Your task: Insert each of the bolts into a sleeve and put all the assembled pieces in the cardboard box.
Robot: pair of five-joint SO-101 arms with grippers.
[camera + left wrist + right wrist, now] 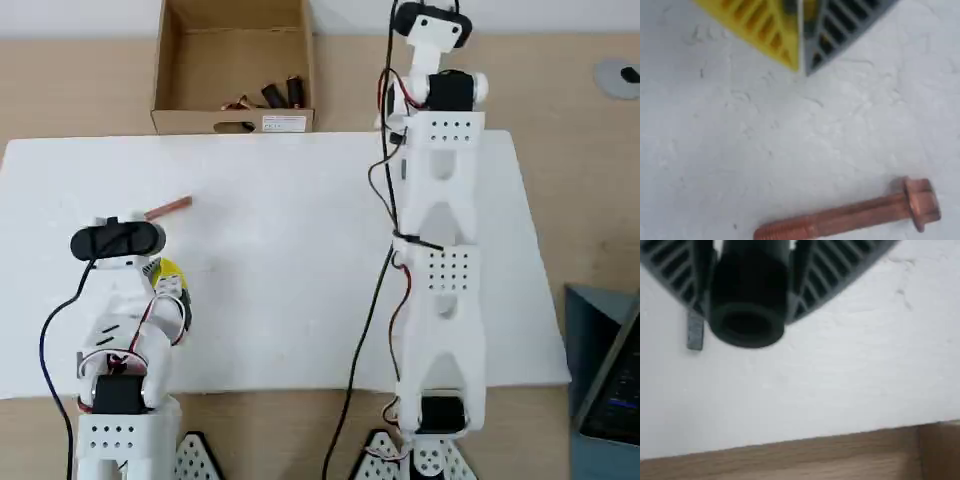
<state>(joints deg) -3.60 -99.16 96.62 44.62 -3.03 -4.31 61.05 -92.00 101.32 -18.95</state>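
- Left fingers (771, 36) are pinched tip to tip and hold nothing. They hang low over the white mat (715, 150).
- The bolt (850, 217) lies flat on the mat just beside those tips, apart from them and not between them.
- We judge the left fingers must open and straddle the shank before any pickup.
- Right fingers (670, 262) clamp a black sleeve (747, 322) with its open bore facing out. We read that as presenting the hole for the bolt.
- In the high view the right arm is stretched along the mat's other side, well apart from the bolt, so the two parts have to be brought together.
- The cardboard box (160, 70) sits on the worktop (60, 90) past the mat's far edge and already holds a few pieces (275, 95).
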